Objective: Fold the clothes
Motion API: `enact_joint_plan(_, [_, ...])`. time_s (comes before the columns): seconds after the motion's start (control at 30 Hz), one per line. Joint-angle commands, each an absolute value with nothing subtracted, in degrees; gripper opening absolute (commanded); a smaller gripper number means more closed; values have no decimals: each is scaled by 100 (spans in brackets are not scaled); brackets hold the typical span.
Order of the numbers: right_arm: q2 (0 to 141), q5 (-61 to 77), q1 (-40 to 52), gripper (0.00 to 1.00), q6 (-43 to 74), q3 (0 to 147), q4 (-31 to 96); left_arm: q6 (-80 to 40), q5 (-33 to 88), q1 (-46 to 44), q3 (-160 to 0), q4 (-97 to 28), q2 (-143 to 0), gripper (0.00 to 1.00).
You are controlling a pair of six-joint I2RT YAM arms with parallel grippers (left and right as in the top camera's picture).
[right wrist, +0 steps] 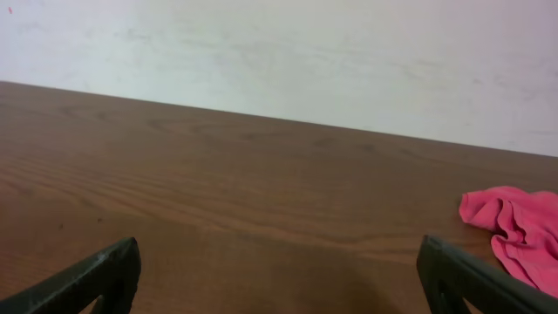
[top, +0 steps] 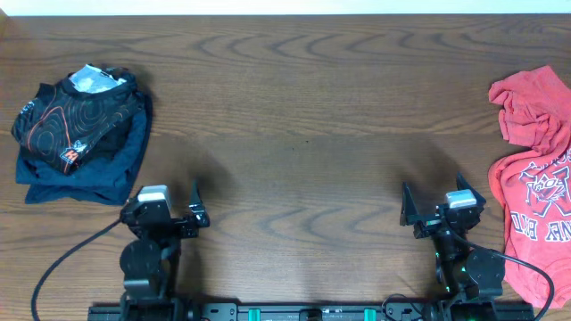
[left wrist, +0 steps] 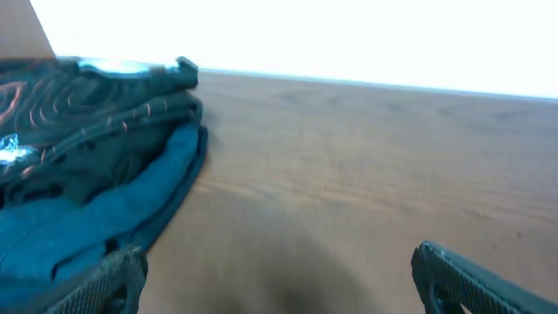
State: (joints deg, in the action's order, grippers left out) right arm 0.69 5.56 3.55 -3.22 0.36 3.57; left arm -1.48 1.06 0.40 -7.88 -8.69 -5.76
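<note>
Overhead: left gripper (top: pixel 163 204) and right gripper (top: pixel 442 203) are hanging wide open; I'm holding nothing.

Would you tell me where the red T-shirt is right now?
Overhead, the red T-shirt lies crumpled at the table's right edge, just beside the right tool.

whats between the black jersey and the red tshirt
Nothing but bare table, as the overhead view shows. The black jersey lies at the far left and the red T-shirt at the far right.
</note>
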Motion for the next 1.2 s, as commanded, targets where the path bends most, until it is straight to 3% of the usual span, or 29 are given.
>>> enact_joint_plan(0.0, [32, 600, 296, 99, -392, 32, 373, -82, 36, 108, -419, -314, -274, 98])
enact_joint_plan(0.13, [32, 600, 296, 99, -392, 32, 373, 148, 40, 113, -14, 504, -47, 98])
enact_joint_plan(0.47, [32, 600, 296, 99, -392, 32, 375, 185, 93, 110, -23, -443, -10, 98])
enact_joint_plan(1.17, [32, 600, 296, 99, -392, 32, 375, 185, 80, 110, -23, -403, -30, 98])
